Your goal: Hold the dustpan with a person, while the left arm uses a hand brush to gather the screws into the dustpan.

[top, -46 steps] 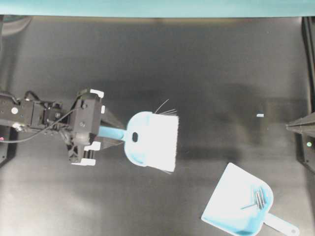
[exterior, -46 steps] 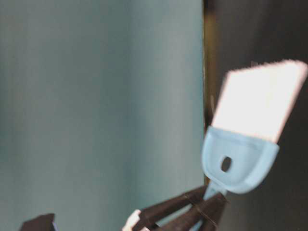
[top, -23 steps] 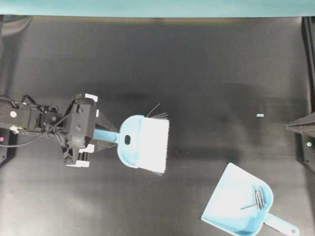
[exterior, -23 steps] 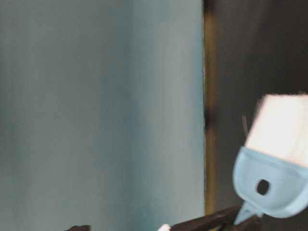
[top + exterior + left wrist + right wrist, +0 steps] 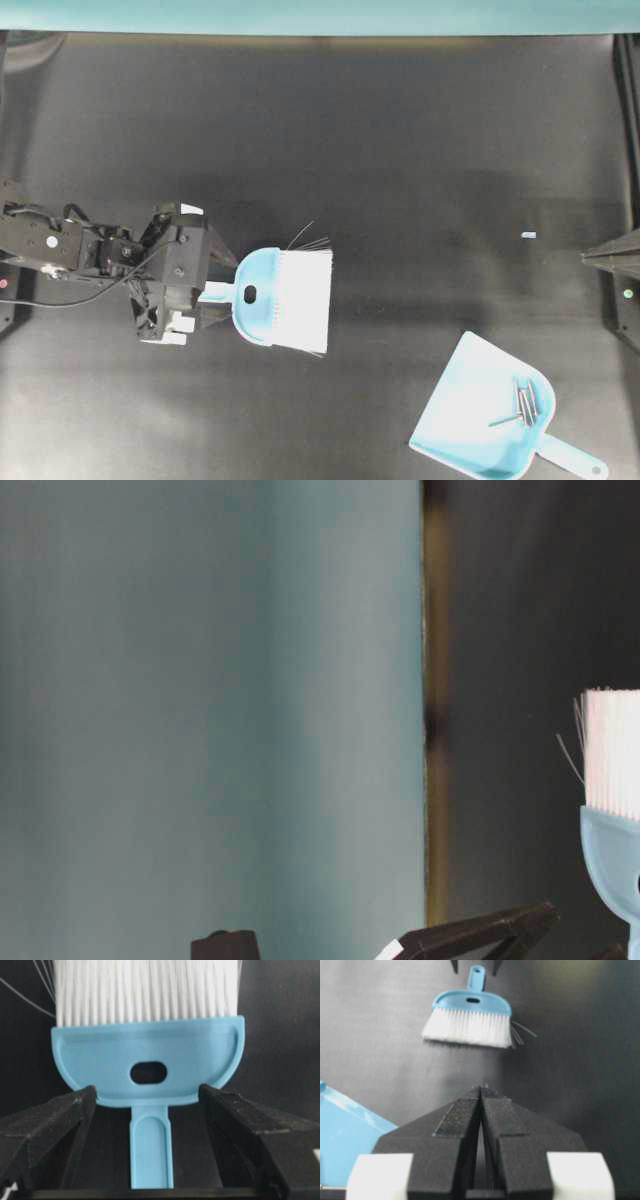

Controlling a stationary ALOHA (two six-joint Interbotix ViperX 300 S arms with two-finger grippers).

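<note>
The hand brush [image 5: 285, 300] lies flat on the black table left of centre, white bristles pointing right, a few dark stray bristles at its top. My left gripper [image 5: 222, 294] is open around its slim handle; in the left wrist view both jaws stand well clear of the handle, level with the brush [image 5: 147, 1055] body's rounded back. The light blue dustpan [image 5: 480, 410] rests at the lower right with several grey screws [image 5: 525, 403] near its back. My right gripper [image 5: 481, 1087] is shut and empty at the right edge. No person is in view.
A small white scrap [image 5: 528, 235] lies on the table at the right. A teal wall borders the table's far edge. The right wrist view shows the brush [image 5: 470, 1015] far ahead and a corner of the dustpan [image 5: 345, 1135] at lower left.
My left arm drew back to the left and lowered the brush to the table. Its jaws then spread off the handle. The dustpan, the screws and the right arm stayed put.
</note>
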